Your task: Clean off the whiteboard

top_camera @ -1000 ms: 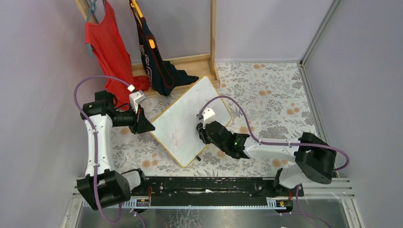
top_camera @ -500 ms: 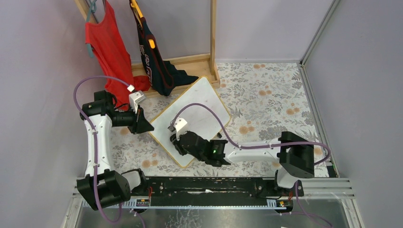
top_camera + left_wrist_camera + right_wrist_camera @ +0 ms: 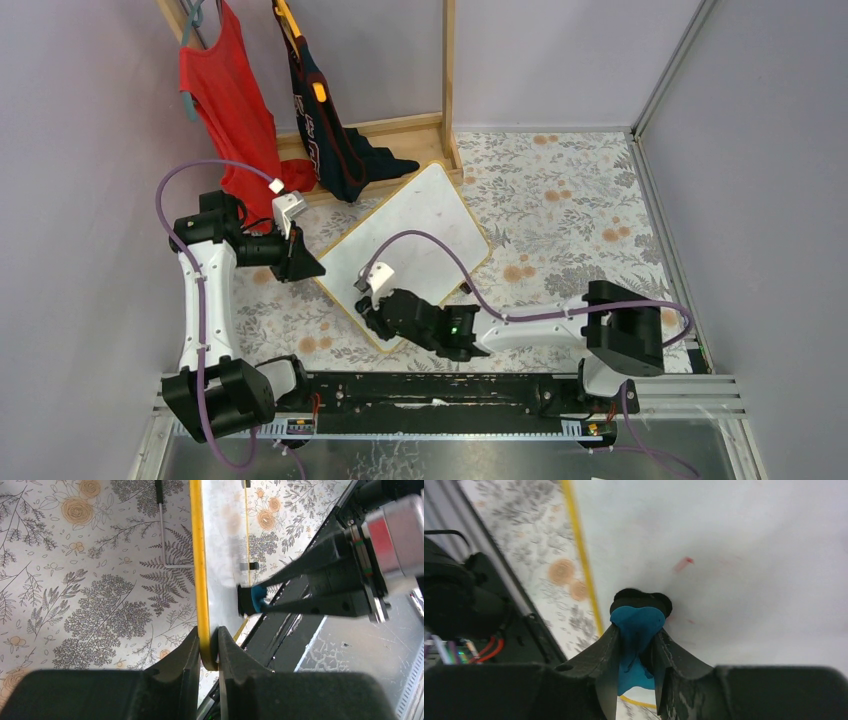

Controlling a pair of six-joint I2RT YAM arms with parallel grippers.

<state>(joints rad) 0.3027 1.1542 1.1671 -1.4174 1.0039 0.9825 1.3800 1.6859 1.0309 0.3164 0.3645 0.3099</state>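
**Item 1. Whiteboard** point(image 3: 425, 220): is held up at a slant above the floral-covered table point(image 3: 570, 190), left of centre. It is turned diagonally, with one corner toward the table's near edge. A few faint red marks point(image 3: 683, 563) show on the white surface just beside the eraser.

**Item 2. Left gripper** point(image 3: 207, 647): jaws pinched together on the board's yellow-wood frame point(image 3: 198, 555), at its left edge. Likely purpose: to pin the board so it cannot slide or spin under wiping.

**Item 3. Right gripper** point(image 3: 636, 630): fingers clamped on the blue grip of the eraser point(image 3: 640, 615). The eraser's black pad is pressed face-down on the board, close to the near-left frame. Holding it by the grip probably keeps the pad flat against the surface.

**Item 4. Status:** wiping appears under way, and the red marks are yet to be cleared.
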